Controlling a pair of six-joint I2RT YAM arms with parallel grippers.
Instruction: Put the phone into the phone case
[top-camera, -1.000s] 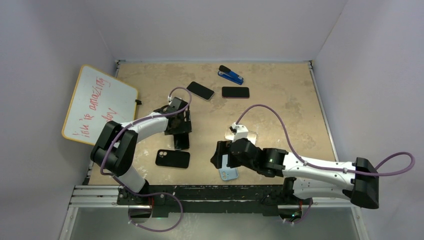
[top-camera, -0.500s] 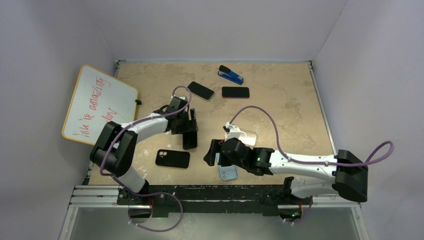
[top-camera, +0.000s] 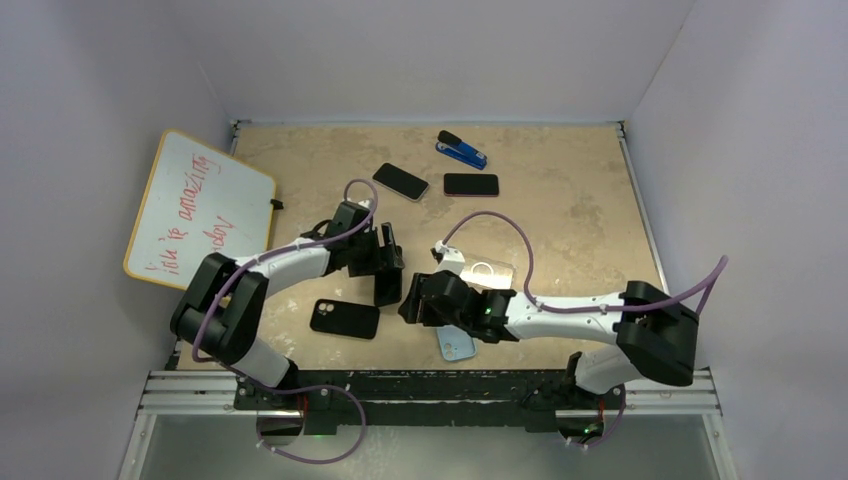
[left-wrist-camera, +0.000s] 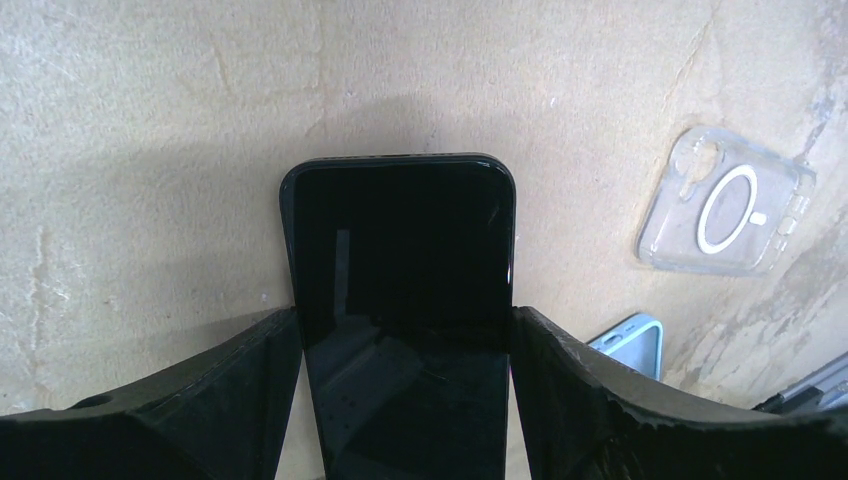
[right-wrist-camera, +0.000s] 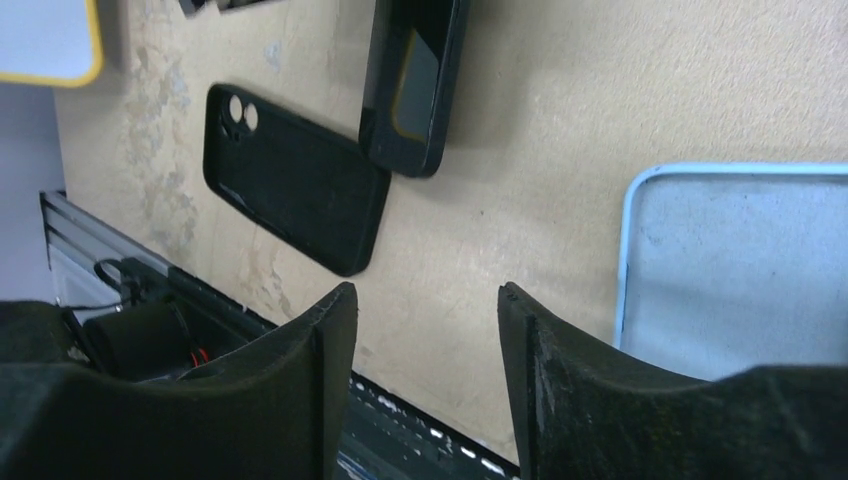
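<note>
A black phone (left-wrist-camera: 400, 230) sits screen up between the fingers of my left gripper (left-wrist-camera: 405, 315), which is shut on its long sides; from above, this gripper (top-camera: 383, 265) holds the phone (top-camera: 386, 288) just over the table's middle. A black phone case (top-camera: 345, 318) lies to its near left and shows again in the right wrist view (right-wrist-camera: 295, 190). A light blue case (top-camera: 455, 344) lies near the front edge. A clear case (top-camera: 487, 272) lies to the right. My right gripper (top-camera: 408, 303) is open and empty (right-wrist-camera: 425, 295), close beside the held phone, with the blue case (right-wrist-camera: 740, 270) to its right.
Two more dark phones (top-camera: 401, 181) (top-camera: 470, 184) and a blue stapler (top-camera: 461, 150) lie toward the back. A whiteboard (top-camera: 198, 208) leans over the left edge. The metal rail (top-camera: 400, 385) of the arm bases runs along the front edge.
My left gripper has carried the phone to the right. The right arm has swung left off the blue case, and its jaws have narrowed.
</note>
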